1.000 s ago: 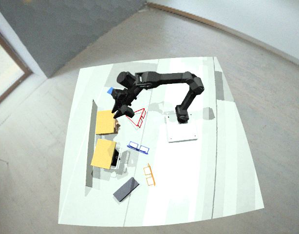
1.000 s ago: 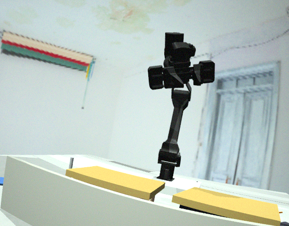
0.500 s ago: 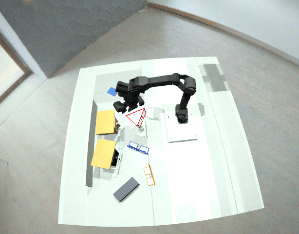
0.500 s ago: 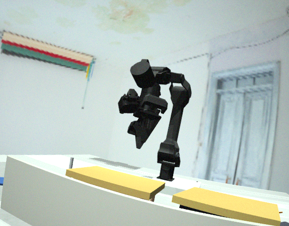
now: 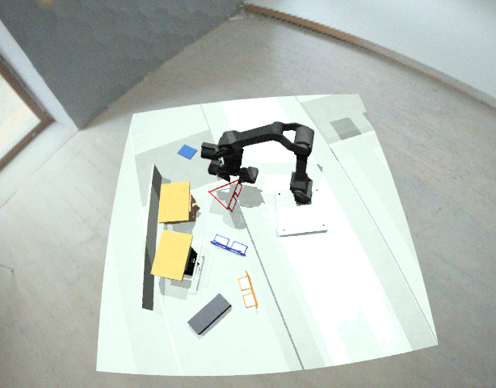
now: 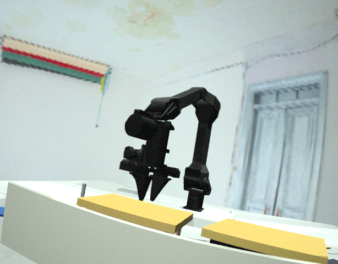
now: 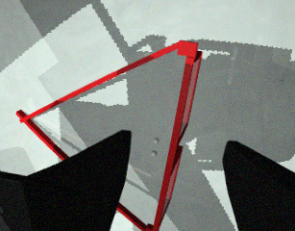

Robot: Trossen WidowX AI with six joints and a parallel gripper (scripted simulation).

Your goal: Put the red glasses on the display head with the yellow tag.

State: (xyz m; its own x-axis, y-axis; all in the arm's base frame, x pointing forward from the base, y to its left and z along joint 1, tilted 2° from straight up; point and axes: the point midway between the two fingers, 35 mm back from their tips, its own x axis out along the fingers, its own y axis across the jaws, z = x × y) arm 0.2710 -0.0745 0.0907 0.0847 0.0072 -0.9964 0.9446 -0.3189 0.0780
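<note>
The red glasses (image 5: 218, 200) (image 7: 187, 49) lie on the table with both temples unfolded and converging. My gripper (image 5: 233, 180) (image 6: 147, 199) (image 7: 178, 145) points down above them, open and empty. In the wrist view its fingertips stand on either side of the glasses' front bar, which slants between them. One head, brown (image 5: 193, 208) (image 6: 135, 211), shows partly from under a yellow board (image 5: 174, 202). The other head, black (image 5: 191, 262) (image 6: 266, 238), shows partly from under a second yellow board (image 5: 172, 255). I cannot make out a yellow tag on either head.
A long upright wall (image 5: 150, 250) (image 6: 49, 221) stands behind the heads. Blue glasses (image 5: 229, 249) and orange glasses (image 5: 251, 290) lie in front of them. A dark grey block (image 5: 209, 314), a blue square (image 5: 187, 151) and a thin grey post (image 6: 83, 190) are also there.
</note>
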